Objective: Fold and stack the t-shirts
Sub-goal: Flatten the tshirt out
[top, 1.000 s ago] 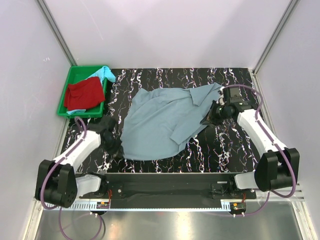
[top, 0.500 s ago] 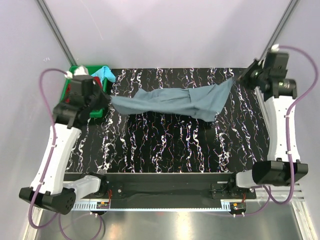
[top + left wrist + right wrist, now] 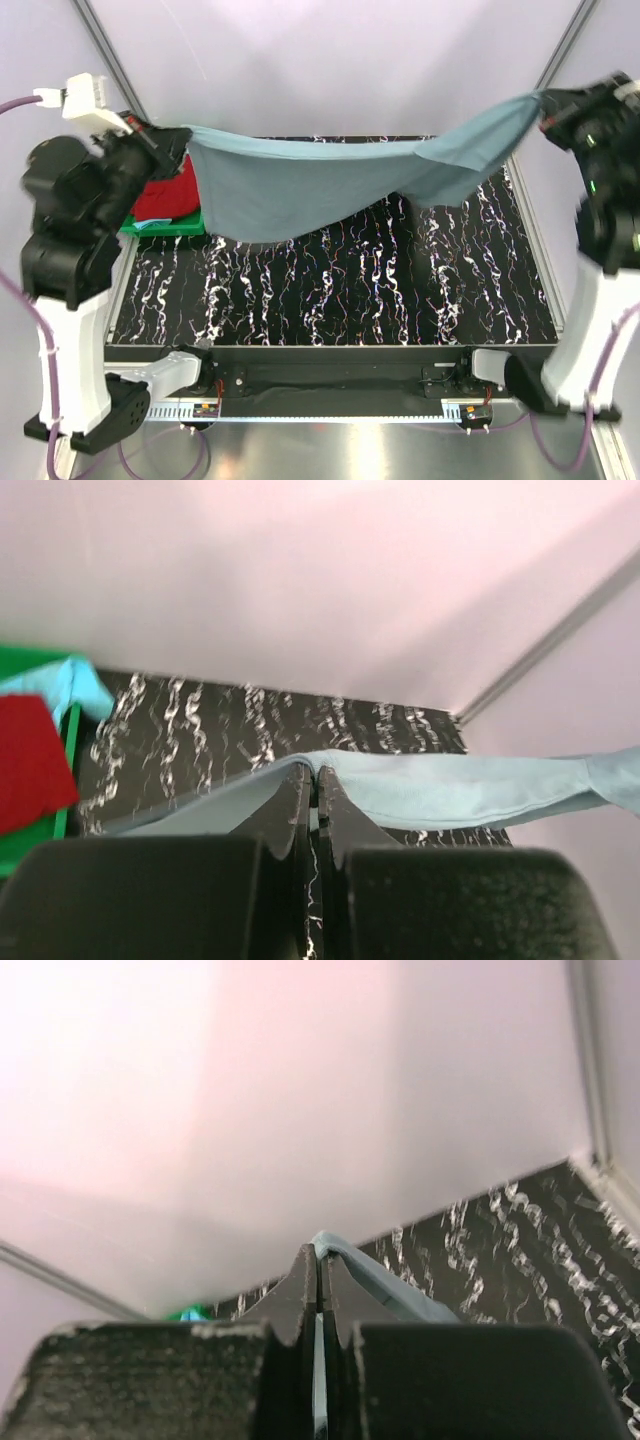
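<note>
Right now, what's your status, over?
Left gripper and right gripper shut on grey-blue t-shirt, stretched above table. Red t-shirt in tray. Nothing in the way.

Hung left-to-right above table point(image 3: 330, 290), clear of it: large t-shirt point(image 3: 300, 185), left end pinched in left gripper point(image 3: 180, 135), right end in right gripper point(image 3: 543, 100). Under left end (partly hidden), tray point(image 3: 170, 228) at far-left corner; inside, near t-shirt point(image 3: 28, 765), far t-shirt point(image 3: 80, 685) just behind.
</note>
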Motion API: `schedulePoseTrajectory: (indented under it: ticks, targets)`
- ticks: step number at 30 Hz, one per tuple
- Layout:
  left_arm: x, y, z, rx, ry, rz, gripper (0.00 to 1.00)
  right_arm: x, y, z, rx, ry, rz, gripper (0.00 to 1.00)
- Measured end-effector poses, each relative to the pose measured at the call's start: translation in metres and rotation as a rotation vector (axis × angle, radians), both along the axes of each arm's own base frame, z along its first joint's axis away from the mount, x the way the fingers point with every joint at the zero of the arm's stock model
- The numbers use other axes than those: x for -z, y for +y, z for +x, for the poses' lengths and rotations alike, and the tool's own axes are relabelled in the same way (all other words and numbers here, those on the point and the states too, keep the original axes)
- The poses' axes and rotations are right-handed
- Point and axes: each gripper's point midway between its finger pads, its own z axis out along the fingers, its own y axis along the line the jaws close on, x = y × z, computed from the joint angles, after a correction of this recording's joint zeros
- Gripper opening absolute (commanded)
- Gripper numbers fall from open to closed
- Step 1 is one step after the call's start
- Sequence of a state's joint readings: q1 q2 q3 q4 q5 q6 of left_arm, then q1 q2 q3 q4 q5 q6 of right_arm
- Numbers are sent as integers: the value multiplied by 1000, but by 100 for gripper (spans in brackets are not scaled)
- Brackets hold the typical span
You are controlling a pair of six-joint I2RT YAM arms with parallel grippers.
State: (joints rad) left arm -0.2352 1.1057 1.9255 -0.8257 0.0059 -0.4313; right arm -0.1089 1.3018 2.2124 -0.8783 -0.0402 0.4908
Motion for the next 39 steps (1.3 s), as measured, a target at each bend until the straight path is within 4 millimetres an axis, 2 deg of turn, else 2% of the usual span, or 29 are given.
schedulePoseTrajectory:
  ticks: [3, 7, 9, 10, 13, 16, 18, 20, 21, 23, 25, 27, 28, 29, 30, 32, 33, 35, 36, 39]
  targets:
    - [-30, 2, -31, 36, -101, 2, 0, -25, -4, -58, 56, -132, -20, 0]
    - [-94, 5, -83, 83, -304, -37, 0, -83, 1, -137, 77, -395, -39, 0]
    - [-123, 7, -115, 113, -415, -56, 0, -102, 5, -167, 78, -506, -50, 0]
    - [-131, 8, -127, 123, -452, -64, 0, -107, 6, -182, 79, -550, -53, 0]
    - [-146, 14, -167, 144, -553, -78, 0, -115, 8, -213, 87, -638, -58, 0]
    - [-153, 18, -189, 147, -608, -81, 0, -127, 10, -236, 90, -713, -63, 0]
    - [-154, 19, -189, 141, -624, -71, 0, -135, 10, -244, 93, -756, -71, 0]
    - [-149, 20, -175, 115, -608, -50, 0, -138, 9, -241, 103, -772, -75, 0]
    - [-144, 20, -165, 100, -588, -38, 0, -137, 7, -236, 112, -767, -75, 0]
    - [-128, 19, -130, 66, -514, 1, 0, -132, 3, -216, 121, -739, -77, 0]
    - [-114, 16, -90, 35, -442, 40, 0, -123, -1, -185, 122, -695, -77, 0]
    - [-95, 10, -42, 9, -364, 83, 0, -108, -6, -141, 123, -619, -77, 0]
    - [-73, 5, 0, -8, -290, 121, 0, -97, -9, -112, 123, -572, -79, 0]
    - [-62, 4, 19, -19, -255, 138, 0, -78, -14, -71, 125, -502, -85, 0]
    - [-44, 3, 45, -29, -206, 160, 0, -69, -16, -54, 126, -471, -87, 0]
    - [-1, -1, 101, -41, -99, 198, 0, -29, -24, 9, 127, -349, -99, 0]
    - [23, -1, 126, -49, -45, 212, 0, -14, -27, 30, 127, -307, -103, 0]
    - [72, 0, 170, -58, 57, 234, 0, 37, -34, 88, 123, -182, -114, 0]
    - [98, 1, 190, -61, 111, 244, 0, 64, -36, 113, 118, -123, -120, 0]
    - [155, 1, 233, -57, 208, 262, 0, 142, -42, 172, 103, 28, -128, 0]
